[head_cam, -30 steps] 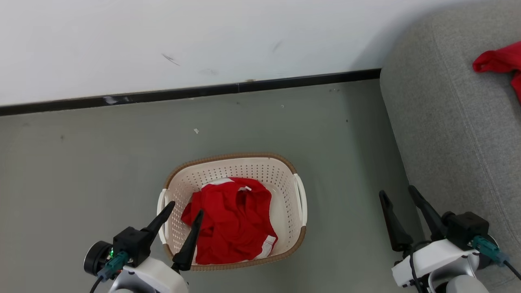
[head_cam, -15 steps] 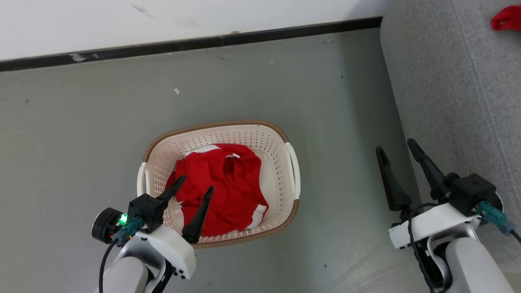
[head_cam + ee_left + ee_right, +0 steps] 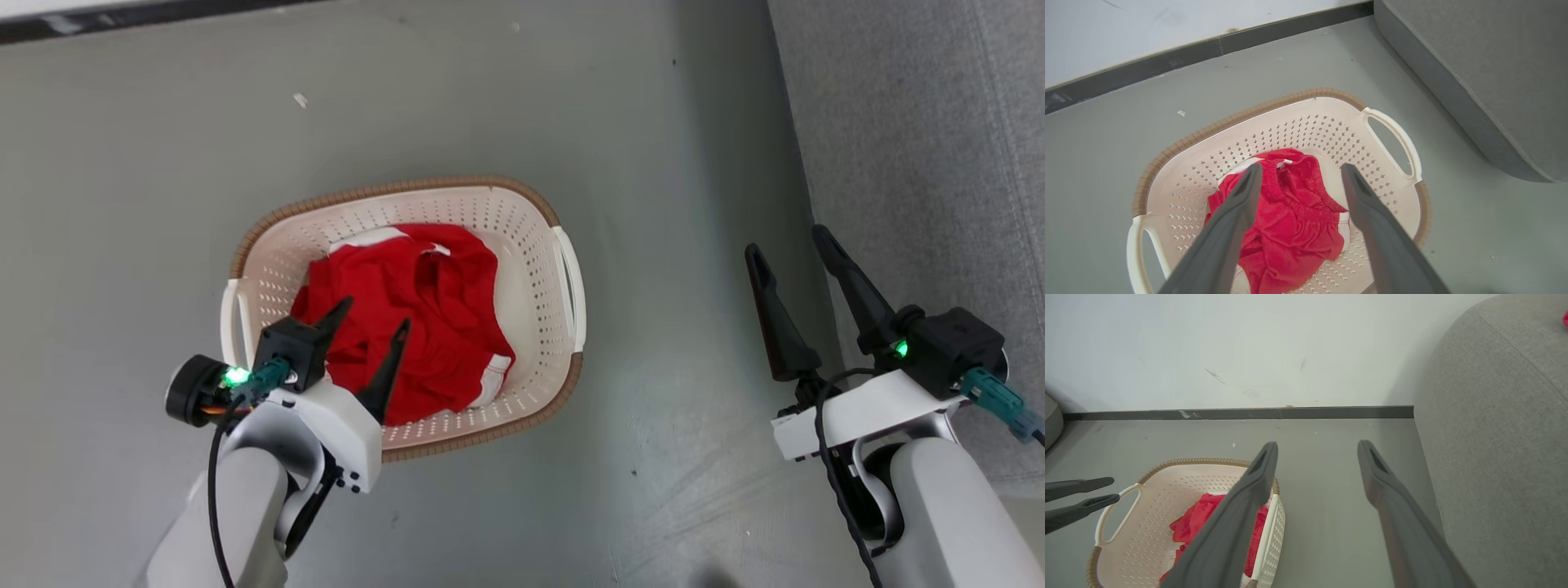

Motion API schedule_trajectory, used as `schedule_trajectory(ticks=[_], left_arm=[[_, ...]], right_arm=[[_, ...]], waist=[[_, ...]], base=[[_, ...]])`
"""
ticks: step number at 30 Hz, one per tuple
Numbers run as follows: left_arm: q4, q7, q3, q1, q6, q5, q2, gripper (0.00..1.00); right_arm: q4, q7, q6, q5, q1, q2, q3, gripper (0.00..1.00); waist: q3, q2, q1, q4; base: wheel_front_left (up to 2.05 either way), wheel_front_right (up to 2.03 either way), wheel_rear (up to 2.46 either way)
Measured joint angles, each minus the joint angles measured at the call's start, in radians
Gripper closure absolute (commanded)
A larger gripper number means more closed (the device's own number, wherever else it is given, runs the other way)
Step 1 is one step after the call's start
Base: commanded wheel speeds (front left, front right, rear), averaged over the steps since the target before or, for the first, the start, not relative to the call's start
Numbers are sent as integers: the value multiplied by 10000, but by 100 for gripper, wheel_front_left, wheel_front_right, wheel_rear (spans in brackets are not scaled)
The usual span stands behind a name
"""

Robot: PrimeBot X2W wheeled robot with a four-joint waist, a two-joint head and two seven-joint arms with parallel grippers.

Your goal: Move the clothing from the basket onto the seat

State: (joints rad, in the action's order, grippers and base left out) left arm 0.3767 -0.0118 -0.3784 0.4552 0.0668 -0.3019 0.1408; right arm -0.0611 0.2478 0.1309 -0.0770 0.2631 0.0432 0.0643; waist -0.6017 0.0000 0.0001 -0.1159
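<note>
Crumpled red clothing with white trim lies in the cream basket on the floor. My left gripper hangs open well above the basket and the garment in it, touching nothing. The left wrist view looks down at the clothing between its open fingers, inside the basket. My right gripper is open and empty over the floor, beside the grey seat. In the right wrist view, its gripper points at the wall. The basket, seat and a red scrap are there too.
A white wall with a dark skirting board runs behind the basket. Bare grey floor separates the basket from the seat. A small white scrap lies on the floor beyond the basket.
The head camera has tilted down, so the wall and the red garment on the seat have left the picture. My left gripper has moved further over the clothing in the basket. Both grippers stay open.
</note>
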Motion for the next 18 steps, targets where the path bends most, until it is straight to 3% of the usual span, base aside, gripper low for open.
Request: schedule_trajectory(ticks=[18], left_arm=[[1218, 828, -146, 1919, -755, 1124, 221, 0]], right_arm=[[263, 2, 0, -372, 769, 4, 123, 0]], waist=[[-1765, 0, 0, -582]], base=[[0, 0, 0]])
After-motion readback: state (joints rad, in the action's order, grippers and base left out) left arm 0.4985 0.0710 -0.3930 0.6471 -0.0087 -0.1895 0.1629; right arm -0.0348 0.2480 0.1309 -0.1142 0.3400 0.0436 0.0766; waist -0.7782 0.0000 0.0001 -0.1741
